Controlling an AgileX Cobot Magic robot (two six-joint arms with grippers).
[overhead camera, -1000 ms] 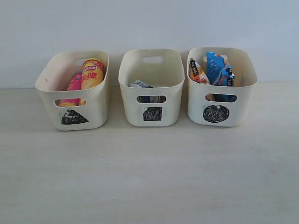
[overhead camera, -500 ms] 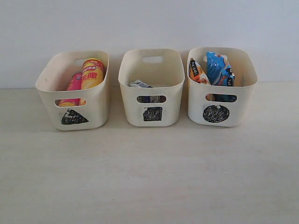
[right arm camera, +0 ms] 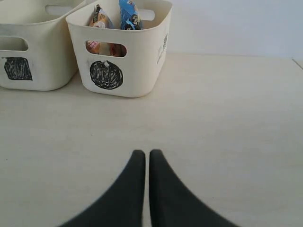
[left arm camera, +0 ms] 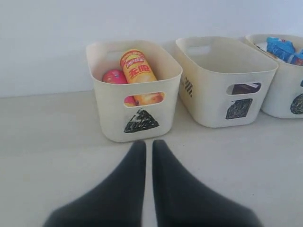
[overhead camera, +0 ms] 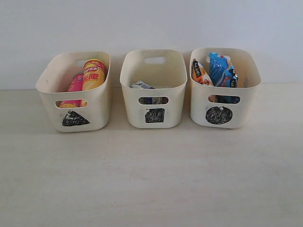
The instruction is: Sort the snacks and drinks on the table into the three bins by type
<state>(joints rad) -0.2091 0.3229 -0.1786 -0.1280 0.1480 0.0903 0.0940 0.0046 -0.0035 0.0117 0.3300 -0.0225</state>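
Observation:
Three cream bins stand in a row at the back of the table (overhead camera: pixel 151 179). The triangle bin (overhead camera: pixel 75 118) holds the yellow chip can (overhead camera: pixel 93 74) and the pink chip can (overhead camera: pixel 75 85). The square bin (overhead camera: pixel 154 115) holds the blue-and-white carton (overhead camera: pixel 140 85); a dark carton (left arm camera: pixel 244 88) shows through its handle slot. The circle bin (overhead camera: pixel 218 115) holds the orange-white-black bag (overhead camera: pixel 199 73) and the blue bag (overhead camera: pixel 222 70). My left gripper (left arm camera: pixel 148 144) is shut and empty, in front of the triangle bin (left arm camera: pixel 140 120). My right gripper (right arm camera: pixel 147 153) is shut and empty, in front of the circle bin (right arm camera: pixel 106 74). Neither arm shows in the exterior view.
A plain pale wall rises right behind the bins. The table's right edge (right arm camera: pixel 297 61) shows in the right wrist view. Narrow gaps separate the bins.

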